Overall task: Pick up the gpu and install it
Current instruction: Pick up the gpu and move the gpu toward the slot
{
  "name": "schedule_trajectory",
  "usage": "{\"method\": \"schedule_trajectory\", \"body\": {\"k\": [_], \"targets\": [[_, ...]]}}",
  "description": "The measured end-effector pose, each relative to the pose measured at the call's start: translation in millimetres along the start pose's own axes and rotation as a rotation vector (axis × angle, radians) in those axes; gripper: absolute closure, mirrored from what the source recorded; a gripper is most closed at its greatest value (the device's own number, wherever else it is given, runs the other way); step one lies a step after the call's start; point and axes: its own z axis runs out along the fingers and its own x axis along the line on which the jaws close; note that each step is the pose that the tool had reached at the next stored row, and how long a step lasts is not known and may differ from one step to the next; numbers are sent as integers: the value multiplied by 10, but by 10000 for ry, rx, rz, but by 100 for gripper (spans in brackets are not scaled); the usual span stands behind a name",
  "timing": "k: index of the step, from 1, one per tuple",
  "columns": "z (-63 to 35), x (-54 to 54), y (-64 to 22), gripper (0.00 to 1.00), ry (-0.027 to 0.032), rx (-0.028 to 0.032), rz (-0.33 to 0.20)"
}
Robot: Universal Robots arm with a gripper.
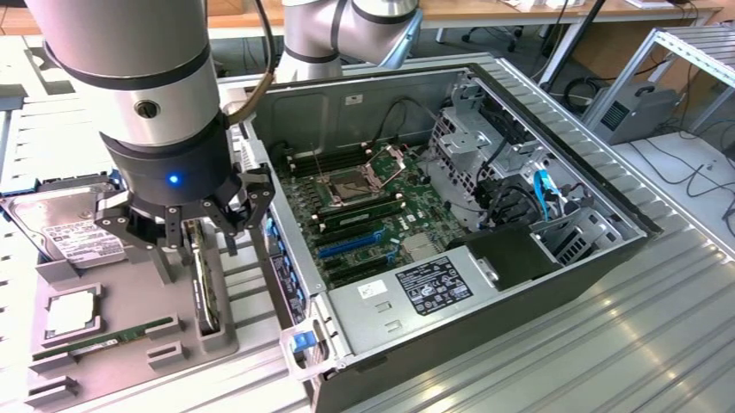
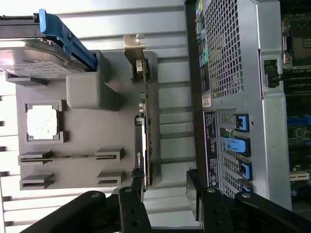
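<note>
The gpu (image 1: 206, 288) stands on its long edge in a slot of the grey holder tray (image 1: 126, 292), which lies on the slatted counter (image 1: 643, 327) near its edge at the exterior view's left, just beside the open computer case (image 1: 333, 107). The wrist view shows the gpu (image 2: 145, 121) edge-on, with its pale metal bracket (image 2: 134, 48) at the end away from the tool and a small green mark on its black face, too small to read. The tool (image 1: 195, 249) hangs directly over the card with its jaws wide and gripping nothing; in the wrist view the tool (image 2: 165, 204) has one finger (image 2: 131, 204) close to the card's near end and the other out towards the case. The arm (image 1: 138, 69) stands upright, wrist pointing straight down, a blue light (image 1: 172, 180) lit on its collar. Also on the tray are a hard drive (image 1: 69, 228) with a white label, a processor (image 1: 71, 314) and a green memory stick (image 1: 103, 340). The exterior view shows the case's motherboard (image 1: 367, 206) and a power supply label (image 1: 435, 286), its print unreadable. The wrist view shows the case's perforated rear panel (image 2: 228, 53).
</note>
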Motion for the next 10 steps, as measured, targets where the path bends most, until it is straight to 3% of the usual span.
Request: {"method": "schedule_trajectory", "body": {"k": [10], "targets": [[37, 1, -2, 52, 0, -1, 0]]}}
